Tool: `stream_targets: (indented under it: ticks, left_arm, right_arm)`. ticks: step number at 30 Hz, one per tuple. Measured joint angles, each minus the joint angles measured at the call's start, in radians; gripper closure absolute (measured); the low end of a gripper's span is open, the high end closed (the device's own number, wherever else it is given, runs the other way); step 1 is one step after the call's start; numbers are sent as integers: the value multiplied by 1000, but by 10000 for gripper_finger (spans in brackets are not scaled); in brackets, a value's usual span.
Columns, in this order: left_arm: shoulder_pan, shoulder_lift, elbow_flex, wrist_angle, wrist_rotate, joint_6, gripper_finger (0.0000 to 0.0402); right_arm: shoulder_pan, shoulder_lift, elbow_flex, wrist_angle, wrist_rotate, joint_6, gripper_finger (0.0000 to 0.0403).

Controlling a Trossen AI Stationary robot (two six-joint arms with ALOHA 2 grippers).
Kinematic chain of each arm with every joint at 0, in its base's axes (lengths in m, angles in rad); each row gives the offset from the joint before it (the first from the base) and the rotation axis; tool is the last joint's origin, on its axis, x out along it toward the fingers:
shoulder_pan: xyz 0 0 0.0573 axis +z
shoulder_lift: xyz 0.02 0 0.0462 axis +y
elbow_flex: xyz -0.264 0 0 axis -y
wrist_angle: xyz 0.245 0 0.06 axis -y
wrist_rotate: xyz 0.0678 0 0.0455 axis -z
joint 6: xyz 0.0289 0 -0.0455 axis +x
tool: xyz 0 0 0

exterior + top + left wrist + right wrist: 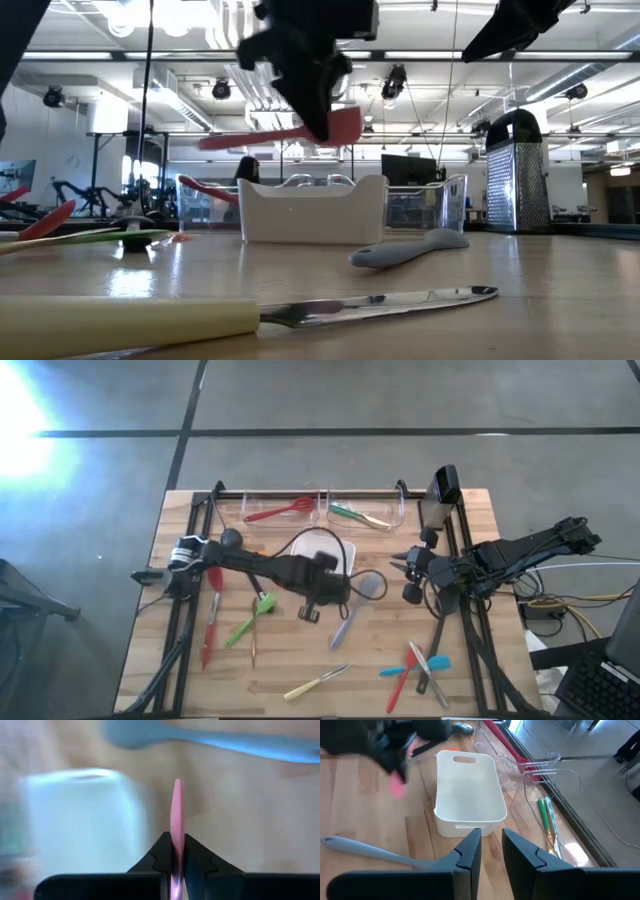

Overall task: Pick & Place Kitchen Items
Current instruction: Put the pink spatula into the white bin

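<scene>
We find the left gripper (pixel 172 851) clamped on a pink spatula (pixel 290 132), held in the air just beside the white dish (pixel 467 795). The right gripper (pixel 491 847) hangs empty, fingers narrowly parted, to the dish's right.

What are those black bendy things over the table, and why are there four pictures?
They are two robot arms, each ending in a pincer with two fingers. One picture looks down from above, one looks across from table height, and two come from little cameras on the arms' wrists.

The left pincer is shut on a pink spatula, lifted above the wooden table beside the white dish. The right pincer holds nothing and waits near the dish.

On the table lie other kitchen tools: a grey spoon, a cream-handled knife, a green spatula. Two clear bins at the back already hold a red whisk and a green-handled tool.
</scene>
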Motion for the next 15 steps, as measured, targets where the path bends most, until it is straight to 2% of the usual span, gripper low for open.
stream_targets:
  ticks: [2, 8, 15]
  left_arm:
    - [22, 0, 23, -1, -75, 90, 377]
    - [97, -1, 52, 19, -169, 271, 377]
    - [176, 29, 51, 59, -189, 416, 377]
  right_arm:
    - [0, 0, 0, 0, 0, 1, 329]
    - [0, 0, 0, 0, -1, 3, 318]
    - [-1, 0, 0, 0, -1, 0, 312]
